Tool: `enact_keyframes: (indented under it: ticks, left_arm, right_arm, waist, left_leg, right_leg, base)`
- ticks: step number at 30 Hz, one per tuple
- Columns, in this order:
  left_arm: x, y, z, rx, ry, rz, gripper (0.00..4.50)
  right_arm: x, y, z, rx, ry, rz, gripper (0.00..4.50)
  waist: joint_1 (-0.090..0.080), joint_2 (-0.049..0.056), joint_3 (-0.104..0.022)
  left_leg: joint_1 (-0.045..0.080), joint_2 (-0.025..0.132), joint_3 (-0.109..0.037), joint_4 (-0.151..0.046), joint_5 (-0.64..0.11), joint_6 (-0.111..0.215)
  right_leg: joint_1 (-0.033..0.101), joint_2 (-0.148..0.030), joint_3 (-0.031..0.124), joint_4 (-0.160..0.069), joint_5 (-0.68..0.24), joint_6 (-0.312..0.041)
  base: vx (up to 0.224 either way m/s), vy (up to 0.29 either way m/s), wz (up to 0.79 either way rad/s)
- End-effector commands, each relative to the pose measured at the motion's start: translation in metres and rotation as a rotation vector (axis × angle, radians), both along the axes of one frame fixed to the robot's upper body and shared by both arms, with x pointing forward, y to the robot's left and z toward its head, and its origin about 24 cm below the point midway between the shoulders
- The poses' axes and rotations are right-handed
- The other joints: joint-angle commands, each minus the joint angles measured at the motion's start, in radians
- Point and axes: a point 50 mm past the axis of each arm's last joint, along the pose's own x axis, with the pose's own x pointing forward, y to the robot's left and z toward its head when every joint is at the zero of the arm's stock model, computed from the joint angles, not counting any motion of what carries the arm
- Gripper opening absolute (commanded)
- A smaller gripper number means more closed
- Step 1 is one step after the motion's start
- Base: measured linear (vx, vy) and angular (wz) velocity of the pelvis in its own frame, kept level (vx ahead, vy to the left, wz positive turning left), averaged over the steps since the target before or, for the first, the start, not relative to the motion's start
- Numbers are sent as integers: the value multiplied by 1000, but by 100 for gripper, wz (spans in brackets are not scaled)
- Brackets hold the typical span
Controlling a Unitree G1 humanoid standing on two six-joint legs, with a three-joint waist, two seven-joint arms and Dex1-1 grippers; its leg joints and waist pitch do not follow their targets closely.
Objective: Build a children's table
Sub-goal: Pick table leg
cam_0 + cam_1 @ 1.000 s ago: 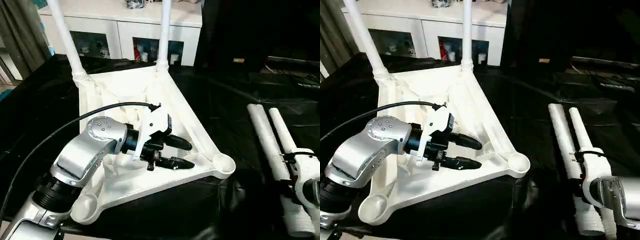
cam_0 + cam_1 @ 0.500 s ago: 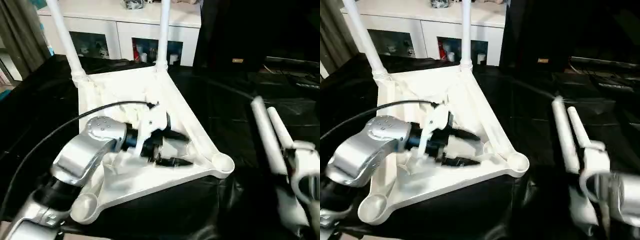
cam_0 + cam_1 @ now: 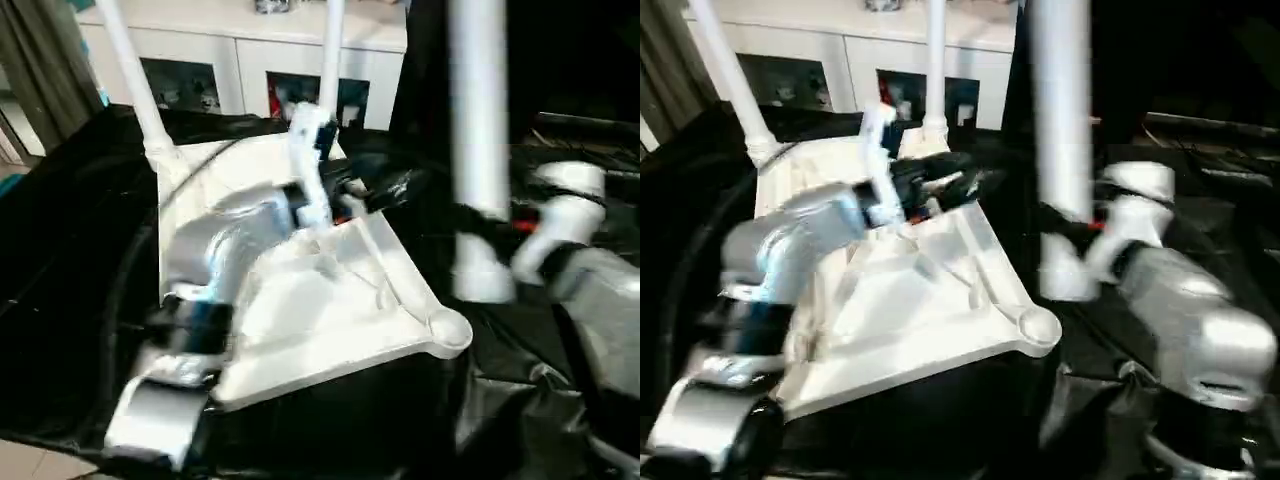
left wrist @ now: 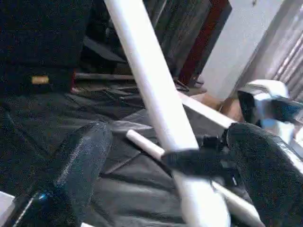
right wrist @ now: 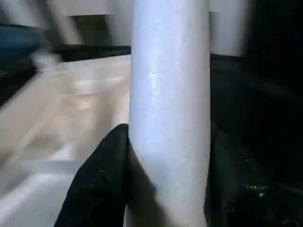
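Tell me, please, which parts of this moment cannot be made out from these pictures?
- Top of the held leg: cut off by the upper edge in both eye views.
- Near-left corner socket of the tabletop: hidden behind the left forearm in the eye views.
- Left hand: motion-blurred in the eye views.
- Tops of the two fitted legs: cut off by the upper edge.

White cabinet (image 3: 250, 60) behind black-draped table (image 3: 60, 230), seemingly.
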Motion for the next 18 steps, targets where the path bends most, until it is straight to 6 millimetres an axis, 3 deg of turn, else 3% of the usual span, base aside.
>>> enact_keyframes:
  ticks: [1, 6, 9, 10, 18]
  left_arm:
    - [2, -5, 3, -6, 20, 3, 450]
    - [1, -19, -3, 3, 75, 33, 450]
    - [1, -21, -4, 4, 79, 44, 450]
    - [2, -22, -4, -8, 91, 62, 450]
    - [5, -17, -5, -40, 156, 146, 450]
  right_arm:
    - [-2, 11, 7, 6, -51, 78, 184]
    - [-2, 27, 4, 6, -81, 157, 184]
    - [-2, 29, 2, -2, -80, 164, 184]
    - [-2, 30, 0, -10, -78, 165, 184]
    - [2, 35, -4, -27, -77, 141, 184]
  waist:
    - [6, -25, -71]
    - [8, -26, -68]
    - [10, -28, -67]
    - [9, -34, -68]
    - [12, -35, -65]
  left_leg:
    - [12, 49, -24, -54, -70, 59]
    - [13, 53, -27, -57, -92, 28]
    - [13, 53, -28, -59, -87, 29]
    - [12, 54, -27, -58, -85, 30]
    - [12, 51, -28, -57, -81, 37]
  right_leg:
    - [49, -74, 51, -78, -100, -204]
    - [47, -75, 52, -82, -128, -192]
    - [47, -74, 52, -81, -115, -190]
    - [48, -75, 52, -80, -110, -190]
    - [47, -75, 51, -82, -121, -186]
  base:
    - [0, 0, 0]
    - [0, 0, 0]
    - [0, 0, 0]
    - [0, 0, 0]
    - [0, 0, 0]
